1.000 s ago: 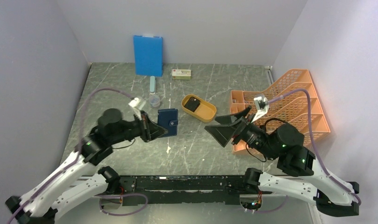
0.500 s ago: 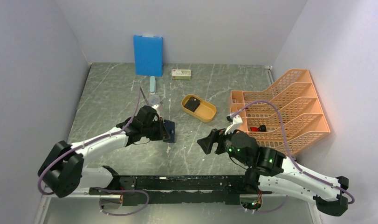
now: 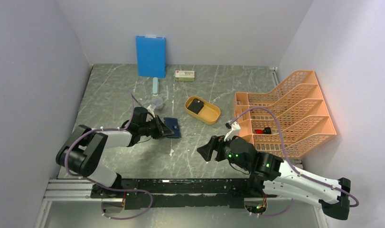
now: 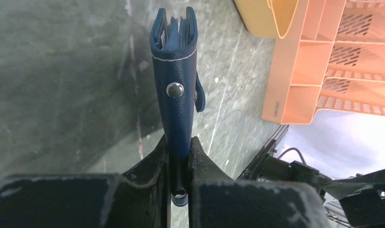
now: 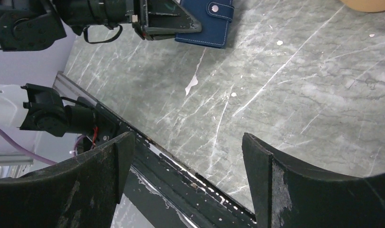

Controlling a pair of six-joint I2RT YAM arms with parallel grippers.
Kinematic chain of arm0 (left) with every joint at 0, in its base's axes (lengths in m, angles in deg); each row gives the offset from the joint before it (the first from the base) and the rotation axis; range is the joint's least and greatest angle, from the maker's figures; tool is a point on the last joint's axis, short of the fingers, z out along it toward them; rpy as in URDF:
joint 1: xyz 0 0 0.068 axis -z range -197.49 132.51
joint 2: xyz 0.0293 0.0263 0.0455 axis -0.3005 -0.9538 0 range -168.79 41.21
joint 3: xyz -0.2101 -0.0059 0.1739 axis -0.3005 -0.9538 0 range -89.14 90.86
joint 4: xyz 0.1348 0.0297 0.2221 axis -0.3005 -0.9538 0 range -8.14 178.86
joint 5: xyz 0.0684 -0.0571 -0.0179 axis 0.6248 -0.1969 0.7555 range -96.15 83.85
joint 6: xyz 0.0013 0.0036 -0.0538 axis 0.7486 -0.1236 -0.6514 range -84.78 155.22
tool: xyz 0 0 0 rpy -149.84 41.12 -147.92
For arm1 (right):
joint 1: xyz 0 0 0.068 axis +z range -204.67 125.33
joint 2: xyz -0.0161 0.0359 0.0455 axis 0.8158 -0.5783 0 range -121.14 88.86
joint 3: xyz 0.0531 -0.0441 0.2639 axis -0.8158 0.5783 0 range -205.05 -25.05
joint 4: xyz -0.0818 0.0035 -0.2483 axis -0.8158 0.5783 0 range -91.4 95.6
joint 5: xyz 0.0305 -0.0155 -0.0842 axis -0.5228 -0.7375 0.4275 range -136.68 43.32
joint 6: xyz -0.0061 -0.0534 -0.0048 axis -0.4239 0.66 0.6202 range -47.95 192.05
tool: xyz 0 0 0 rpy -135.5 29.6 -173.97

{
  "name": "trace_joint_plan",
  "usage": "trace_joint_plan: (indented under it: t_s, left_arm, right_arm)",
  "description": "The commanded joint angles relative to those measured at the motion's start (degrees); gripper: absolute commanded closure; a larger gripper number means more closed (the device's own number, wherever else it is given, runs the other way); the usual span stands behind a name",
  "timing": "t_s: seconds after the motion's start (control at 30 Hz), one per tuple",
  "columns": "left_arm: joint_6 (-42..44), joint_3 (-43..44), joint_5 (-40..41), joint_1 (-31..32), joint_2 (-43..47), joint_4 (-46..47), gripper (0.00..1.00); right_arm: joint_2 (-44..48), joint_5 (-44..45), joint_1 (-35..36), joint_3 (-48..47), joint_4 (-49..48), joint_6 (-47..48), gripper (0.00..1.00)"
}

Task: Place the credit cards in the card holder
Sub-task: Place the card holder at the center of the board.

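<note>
The dark navy card holder [image 3: 173, 127] is folded shut and held face up just above the table, left of centre. My left gripper [image 3: 162, 129] is shut on its near end. In the left wrist view the card holder [image 4: 175, 95] points away from the left gripper [image 4: 178, 146], showing a snap stud, a loose tab and thin blue edges at its far mouth. No credit cards can be made out. My right gripper [image 3: 205, 151] hangs open and empty over the near middle. From the right wrist, the card holder [image 5: 205, 20] lies beyond the right gripper [image 5: 188, 142].
A yellow oval tray [image 3: 210, 116] holding a dark flat item sits right of the holder. An orange file rack [image 3: 295, 109] fills the right side, with a red thing inside. A blue board [image 3: 150, 56], a small box [image 3: 184, 75] and a clear cup [image 3: 157, 101] stand at the back.
My left arm has dropped low and stretched out, and the card holder now sits face up in its grip. My right gripper has come down lower and turned.
</note>
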Motion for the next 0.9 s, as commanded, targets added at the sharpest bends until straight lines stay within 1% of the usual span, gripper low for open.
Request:
trace_joint_plan:
  t_s: [0.0,0.07,0.3,0.43,0.47,0.67,0.8,0.87]
  left_arm:
    - [-0.27,-0.19,-6.17,-2.47,-4.23,5.8,0.95]
    - [2.24,1.66,-4.38,-2.49,-6.19,0.52,0.95]
    - [4.64,3.62,-2.11,-2.58,-8.38,-3.43,0.95]
    - [5.72,4.13,0.33,-2.76,-8.06,-7.23,0.94]
    - [6.07,4.34,1.29,-2.76,-7.87,-8.4,0.92]
    - [7.91,5.91,5.73,-2.75,-7.8,-14.45,0.68]
    - [8.67,6.44,8.54,-2.76,-7.25,-17.13,0.59]
    - [8.85,6.52,9.76,-2.76,-6.88,-18.2,0.56]
  right_arm:
    - [-0.44,-0.05,0.11,-0.33,-1.96,-1.46,0.14]
    - [-0.05,0.05,0.11,-0.19,-2.03,-1.7,0.14]
    - [0.88,0.82,0.11,0.32,-1.7,-2.57,0.14]
    - [0.79,0.94,0.13,0.33,-1.77,-2.82,0.14]
    - [0.67,0.94,0.08,0.16,-1.6,-2.77,0.14]
    - [-0.04,1.36,0.15,-0.97,-0.62,-1.71,0.13]
    - [-0.37,1.68,0.15,-1.47,-0.19,-1.39,0.13]
    - [-0.23,1.92,0.14,-1.57,-0.04,-1.4,0.13]
